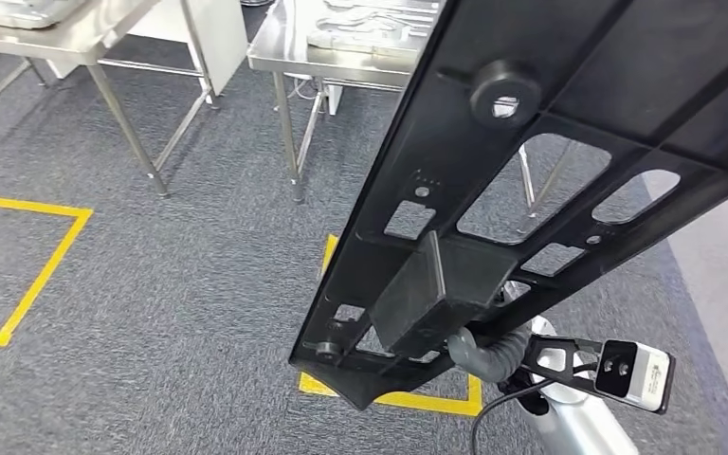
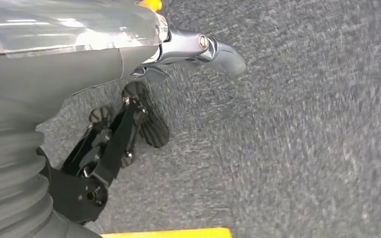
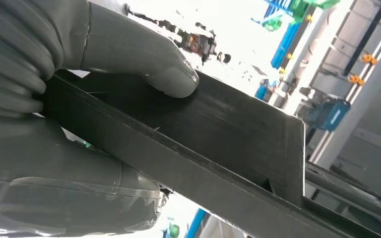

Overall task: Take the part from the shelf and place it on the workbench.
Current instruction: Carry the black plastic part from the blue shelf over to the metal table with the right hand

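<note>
From the head view I see my right hand (image 1: pixel 479 346) gripping the part (image 1: pixel 531 171), a long black plastic panel with cut-out windows, ribs and a round boss near its upper half. The panel is up in the air in front of me, tilted so that its lower end sits near my right wrist and its far end runs out past the upper right of the picture. It hangs over the grey carpet (image 1: pixel 171 284), touching no table. My hand holds it at a blocky tab low on the panel, and the small wrist camera (image 1: pixel 637 374) sticks out just beside the wrist.

The right wrist view confirms the grasp: the thick grey thumb (image 3: pixel 171 74) presses flat on one face of the black tab (image 3: pixel 218 134) while the rest of the hand wraps the other side.

My left hand (image 2: pixel 129 124) hangs over the carpet with nothing in it; its dark fingers look loosely extended and the thumb (image 2: pixel 218 49) stands apart from them.

Ahead of me stand two stainless steel tables, one at the upper left (image 1: pixel 47 33) and one nearer the middle (image 1: pixel 322 52) with some pale items lying on top that I cannot make out. Yellow tape lines mark squares on the carpet, one to my left (image 1: pixel 33 275) and one under the panel's lower end (image 1: pixel 436 403)
</note>
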